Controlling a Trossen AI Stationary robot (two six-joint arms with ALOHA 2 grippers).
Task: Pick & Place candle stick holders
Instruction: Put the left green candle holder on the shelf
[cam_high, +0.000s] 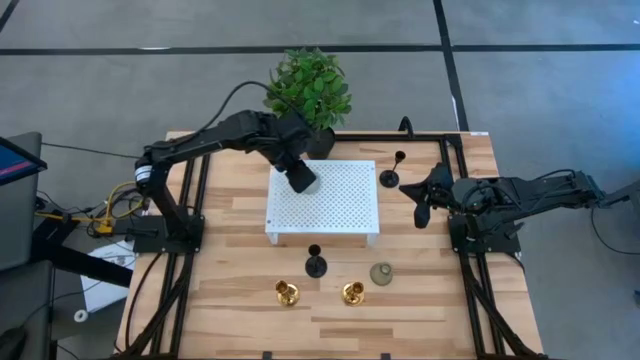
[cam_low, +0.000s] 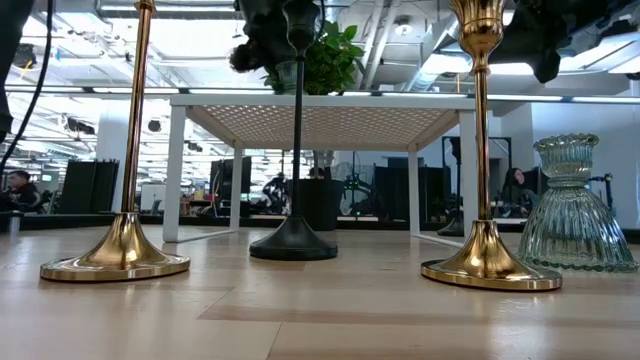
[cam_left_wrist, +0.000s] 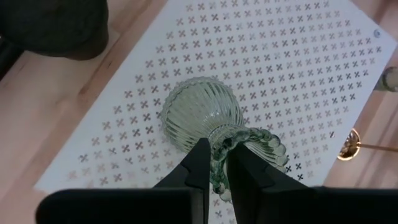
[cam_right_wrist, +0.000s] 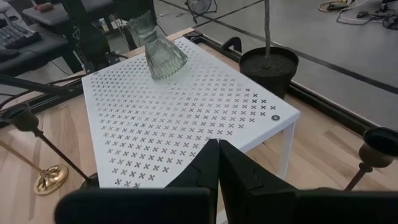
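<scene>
Left claw (cam_left_wrist: 214, 171) gripping grey-green holder (cam_left_wrist: 202, 115), over platform (cam_left_wrist: 298, 74)

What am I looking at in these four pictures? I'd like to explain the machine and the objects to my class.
Two dark robot arms work at a wooden table. One camera looks down from above, one sits at table height, and one rides on each wrist. The left gripper pinches the rim of a ribbed grey-green glass candle holder at the white perforated metal platform. The right gripper waits shut and empty beside the platform. On the table stand two shiny gold holders, two black thin-stemmed holders, another grey-green holder and a potted green plant.
</scene>
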